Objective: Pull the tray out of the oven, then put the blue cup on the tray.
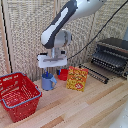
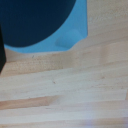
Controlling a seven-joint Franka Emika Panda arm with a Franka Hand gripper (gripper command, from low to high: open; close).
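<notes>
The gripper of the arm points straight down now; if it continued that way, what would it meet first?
Most likely the small light-blue mug directly beneath the gripper; the wrist view shows its open rim very close. Whether the fingers already touch it is unclear.

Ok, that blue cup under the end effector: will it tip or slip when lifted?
The blue cup stands upright on the wooden table, small and probably light, so a lift should be easy. Its wall looks smooth, maybe slippery. The open mouth seen in the wrist view suggests a rim grip; an off-centre grip might tilt it. End effector state is unclear.
</notes>
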